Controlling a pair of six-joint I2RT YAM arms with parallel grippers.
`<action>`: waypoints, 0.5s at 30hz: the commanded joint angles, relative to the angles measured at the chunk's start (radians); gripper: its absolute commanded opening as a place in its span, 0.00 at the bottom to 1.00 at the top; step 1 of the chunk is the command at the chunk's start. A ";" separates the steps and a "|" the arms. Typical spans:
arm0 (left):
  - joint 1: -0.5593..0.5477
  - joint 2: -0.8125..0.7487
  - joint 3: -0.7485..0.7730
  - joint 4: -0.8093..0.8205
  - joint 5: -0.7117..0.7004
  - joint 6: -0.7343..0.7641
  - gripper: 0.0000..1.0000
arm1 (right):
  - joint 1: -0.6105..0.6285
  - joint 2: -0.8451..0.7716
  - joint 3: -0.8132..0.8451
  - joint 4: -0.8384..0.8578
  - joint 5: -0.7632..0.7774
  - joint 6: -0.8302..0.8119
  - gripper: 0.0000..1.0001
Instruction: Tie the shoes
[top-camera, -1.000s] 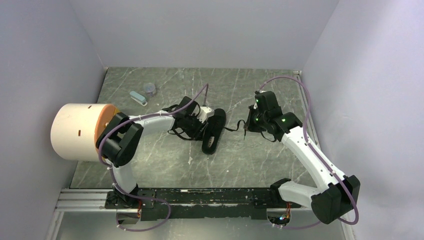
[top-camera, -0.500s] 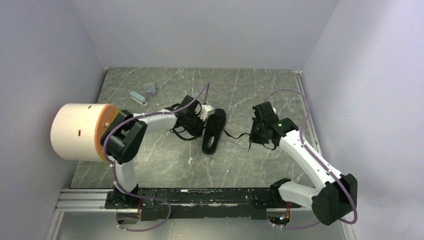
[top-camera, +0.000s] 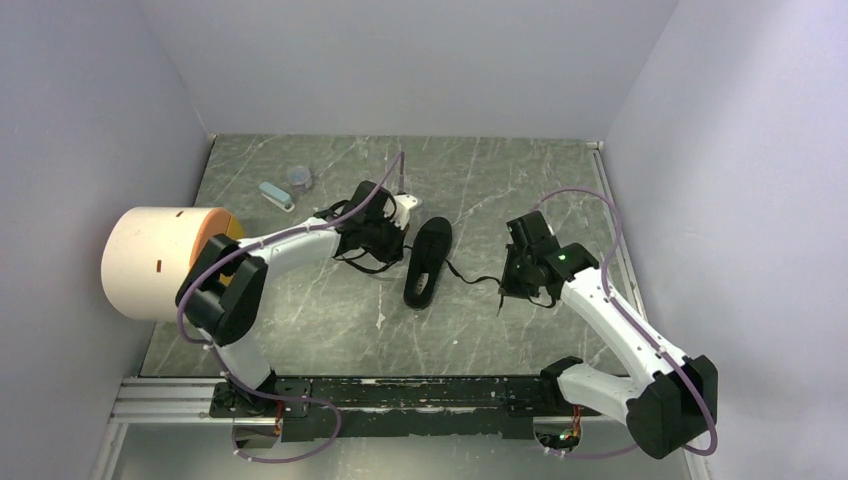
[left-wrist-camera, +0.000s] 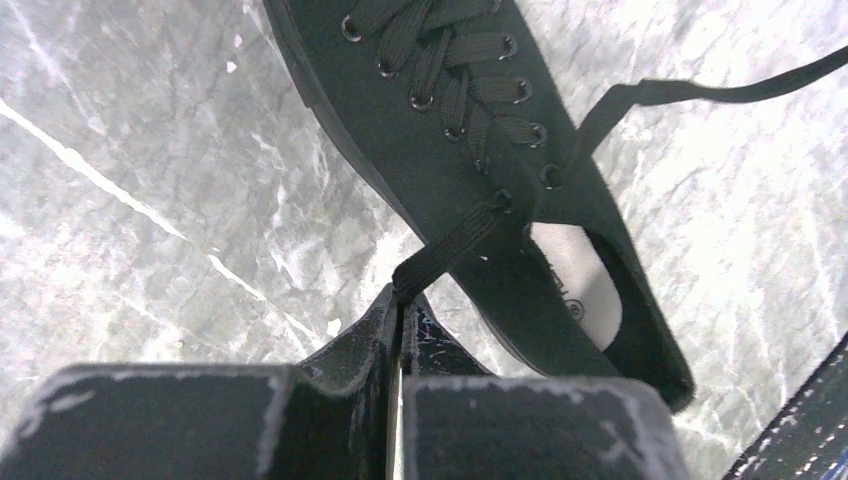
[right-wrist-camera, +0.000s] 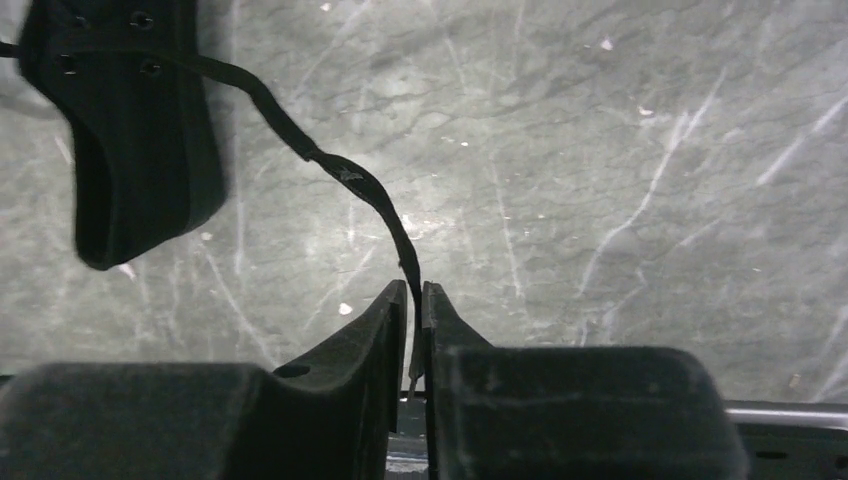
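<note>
The black shoe (top-camera: 427, 262) lies on the marble table, toe away from me; it also shows in the left wrist view (left-wrist-camera: 470, 120) and the right wrist view (right-wrist-camera: 130, 130). My left gripper (top-camera: 378, 250) is just left of the shoe, shut on the left lace (left-wrist-camera: 450, 245) right at its fingertips (left-wrist-camera: 400, 295). My right gripper (top-camera: 508, 285) is to the right of the shoe, shut on the right lace (right-wrist-camera: 350, 180), which runs in a loose curve from the top eyelets to the gripper (right-wrist-camera: 413, 290). The lace end hangs below the right fingers.
A large white cylinder with an orange face (top-camera: 150, 262) stands at the left edge. A small pale blue object (top-camera: 275, 195) and a small grey cup (top-camera: 299, 178) lie at the far left. Walls close in on three sides. A metal rail (top-camera: 400, 395) runs along the near edge.
My right gripper has moved nearer and slightly right, taking its lace along. My left gripper has shifted a little away, still holding its lace. The shoe has stayed put.
</note>
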 joint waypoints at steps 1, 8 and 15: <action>0.009 -0.080 -0.006 -0.005 0.019 -0.029 0.05 | -0.005 -0.029 -0.007 0.063 -0.057 -0.051 0.09; 0.009 -0.087 0.049 -0.047 0.058 -0.074 0.05 | -0.007 0.064 0.041 -0.017 0.059 -0.035 0.00; 0.009 -0.052 0.113 -0.118 0.089 -0.083 0.05 | -0.009 0.143 0.042 -0.025 0.099 -0.022 0.61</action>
